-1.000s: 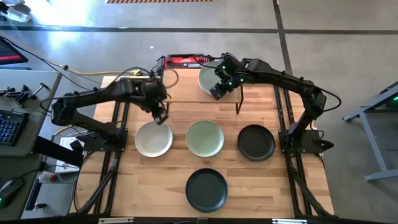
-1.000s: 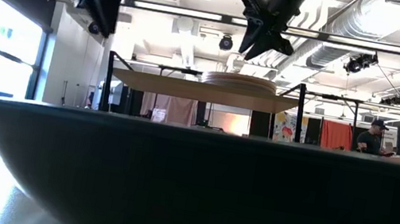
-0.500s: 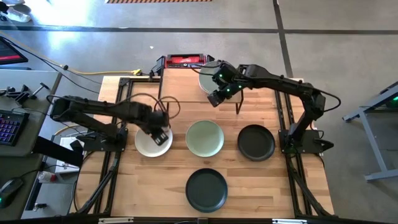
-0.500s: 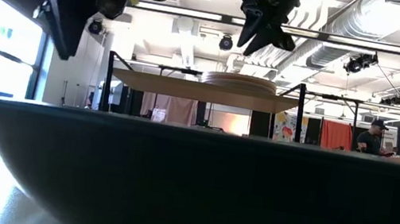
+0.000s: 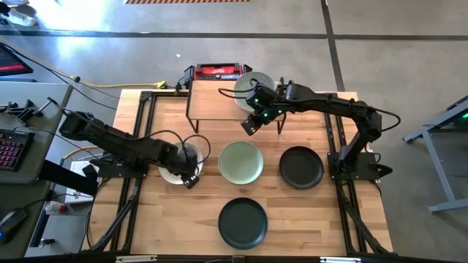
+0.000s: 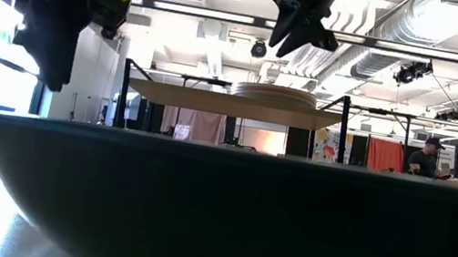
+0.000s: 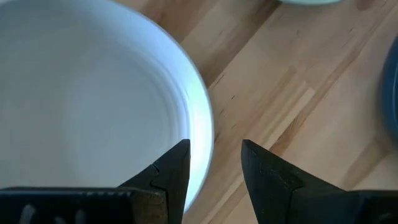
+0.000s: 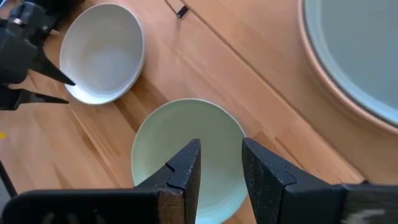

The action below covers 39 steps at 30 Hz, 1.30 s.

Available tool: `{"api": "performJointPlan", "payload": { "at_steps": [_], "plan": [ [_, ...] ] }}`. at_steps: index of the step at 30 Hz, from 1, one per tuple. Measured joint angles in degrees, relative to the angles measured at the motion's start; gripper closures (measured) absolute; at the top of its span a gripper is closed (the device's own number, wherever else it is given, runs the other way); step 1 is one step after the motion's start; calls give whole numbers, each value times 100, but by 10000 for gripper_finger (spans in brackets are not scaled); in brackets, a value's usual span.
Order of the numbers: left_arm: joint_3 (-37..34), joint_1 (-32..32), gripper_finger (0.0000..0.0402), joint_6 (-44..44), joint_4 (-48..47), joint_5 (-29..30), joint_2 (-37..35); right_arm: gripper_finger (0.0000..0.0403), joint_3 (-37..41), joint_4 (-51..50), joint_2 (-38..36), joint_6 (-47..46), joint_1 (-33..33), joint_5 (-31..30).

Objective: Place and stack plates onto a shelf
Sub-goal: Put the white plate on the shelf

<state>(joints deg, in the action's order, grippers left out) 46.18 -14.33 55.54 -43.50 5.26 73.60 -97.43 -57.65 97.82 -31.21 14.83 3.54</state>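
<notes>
High view: the plates sit in two places. A stack of plates (image 5: 254,87) rests on the shelf (image 5: 212,100) at the far side of the table (image 5: 146,219), near the shelf's right end. The top plate of the stack looks pale green with a peach rim under it. Four more plates lie flat on the table, closer to the front. The white plate (image 5: 174,166) is on the left, the green plate (image 5: 241,162) is in the middle, and a black plate (image 5: 300,166) is on the right. Another black plate (image 5: 243,222) lies in front of the green one. None of these four touch each other.

The left gripper (image 5: 191,177) is low at the right edge of the white plate. In the left wrist view its two fingers (image 7: 171,171) stand apart, with the rim of the white plate (image 7: 93,106) right at the gap between them. I cannot tell if they touch the rim.

The right gripper (image 5: 249,126) hangs in the air between the shelf and the green plate. In the right wrist view its fingers (image 8: 183,171) are a little apart and hold nothing. Below them is the green plate (image 8: 186,155), with the white plate (image 8: 102,53) off to one side.

In the low view a black plate (image 6: 234,212) fills the front, and the stack (image 6: 274,92) shows on the shelf behind it.
</notes>
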Motion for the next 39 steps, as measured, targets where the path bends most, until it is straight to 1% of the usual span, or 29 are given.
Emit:
{"api": "performJointPlan", "payload": {
  "at_steps": [4, 9, 18, 21, 25, 30, 32, 34, 39],
  "plan": [
    [-307, -151, 271, 171, 347, 32, 2, 306, 0, 0, 0, -5, -81, -1],
    [-503, -348, 271, 263, 476, 34, 89, 306, 0, 2, 1, -39, -114, -1],
    [-521, -677, 271, 393, 527, -28, 721, 306, 0, 2, 2, -139, -111, -150],
    [-519, -725, 271, 411, 650, -54, 907, 306, 0, -3, 2, -139, -111, -151],
    [-519, -723, 271, 582, 613, -28, 1108, 306, 0, -24, 2, -139, -111, -150],
    [-509, -723, 272, 586, 622, 2, 1284, 306, 0, -25, 2, -108, -111, -150],
    [-508, -724, 278, 582, 618, 14, 1306, 306, 0, -30, 4, -108, -111, -150],
    [-499, -741, 293, 581, 625, 9, 1303, 306, 0, -31, 4, -104, -111, -150],
    [-343, -818, 349, 425, 565, 32, 1274, 306, 0, -31, 4, -91, -111, -150]
  ]
}}
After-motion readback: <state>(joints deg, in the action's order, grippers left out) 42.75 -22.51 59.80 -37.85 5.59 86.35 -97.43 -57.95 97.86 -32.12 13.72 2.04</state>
